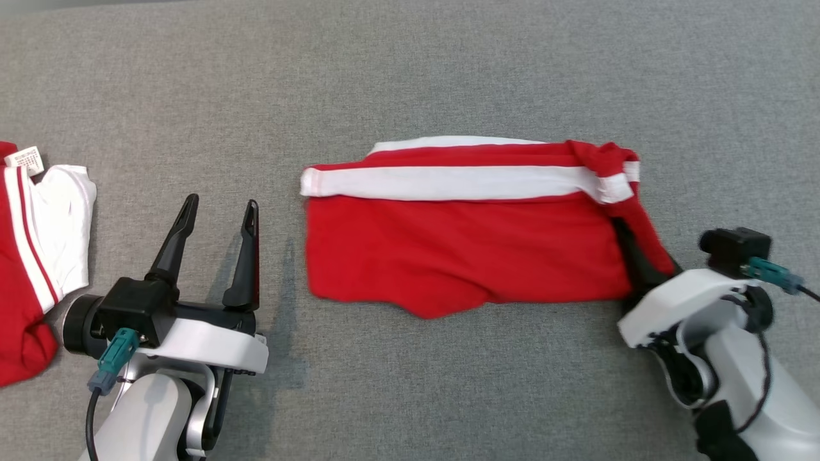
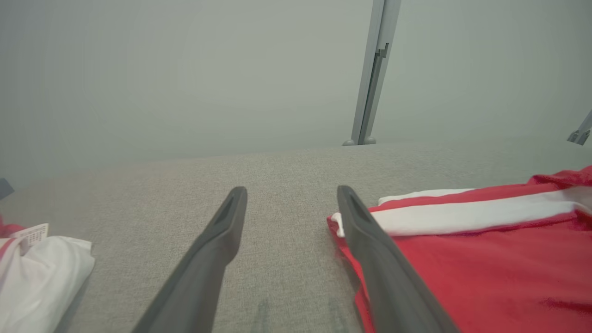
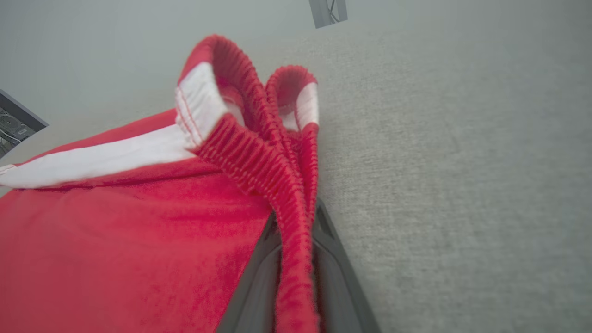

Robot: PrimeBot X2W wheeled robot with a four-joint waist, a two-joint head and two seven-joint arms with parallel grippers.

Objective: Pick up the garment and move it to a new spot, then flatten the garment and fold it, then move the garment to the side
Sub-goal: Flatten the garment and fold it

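Head view: left gripper at 8 o'clock, fingers spread apart, gripping nothing, over the grey mat; right gripper at 4 o'clock, fingers pinched on the ribbed waistband of the red garment, band running up between them in the right wrist view; red garment lies spread at centre, white stripe along its 12 o'clock edge, waistband end bunched at 2 o'clock; second garment, red and white with a label, at the 9 o'clock edge, well apart; grey post far off at 1 o'clock in the left wrist view.
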